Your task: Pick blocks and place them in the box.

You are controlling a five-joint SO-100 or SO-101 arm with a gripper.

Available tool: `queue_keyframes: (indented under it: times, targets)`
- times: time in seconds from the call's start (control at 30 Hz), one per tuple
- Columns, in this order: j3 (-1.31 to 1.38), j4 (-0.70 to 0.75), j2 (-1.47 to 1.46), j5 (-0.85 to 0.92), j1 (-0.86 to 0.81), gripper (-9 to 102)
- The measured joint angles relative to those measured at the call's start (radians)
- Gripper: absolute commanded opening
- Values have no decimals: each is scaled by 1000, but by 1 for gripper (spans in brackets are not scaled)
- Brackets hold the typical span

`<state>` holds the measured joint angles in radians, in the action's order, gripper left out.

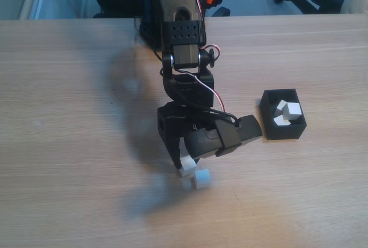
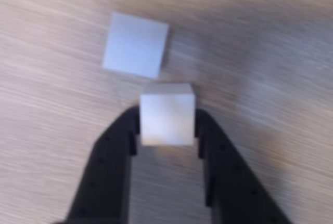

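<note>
Pinching a small plain white cube (image 2: 167, 115): wrist view shows the black two-finger gripper (image 2: 166, 130) with fingers (image 2: 118, 151) closed against both its side faces, low over the light wood-grain counter (image 2: 270, 52). A second white cube (image 2: 136, 44) lies just beyond it, corners nearly touching; wrist view is blurred, so contact unclear. In the fixed view the gripper (image 1: 185, 164) reaches down at mid-counter, held cube (image 1: 185, 168) partly hidden by the finger, neighbour cube (image 1: 202, 178) just right of it. Small black open-topped rectangular box (image 1: 284, 130) sits well apart to the right, white cubes (image 1: 287, 113) inside; count hard to make out. Open counter (image 1: 69, 115) all round, edges distant. Arm base cut off at the top.
</note>
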<state>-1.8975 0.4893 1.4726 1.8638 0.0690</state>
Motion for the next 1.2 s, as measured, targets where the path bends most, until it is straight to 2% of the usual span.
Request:
queue_keyframes:
  times: [0.27, 0.47, 0.63, 0.8, 0.97, 1.2]
  targets:
    - [-2, 21, 67, -60, 14, 0]
    - [-98, 101, 275, -129, 132, 0]
    - [-117, 207, 420, -275, 291, 0]
    - [-95, 301, 445, -433, 431, 0]
    - [5, 391, 422, -612, 512, 0]
    - [92, 463, 345, -742, 565, 0]
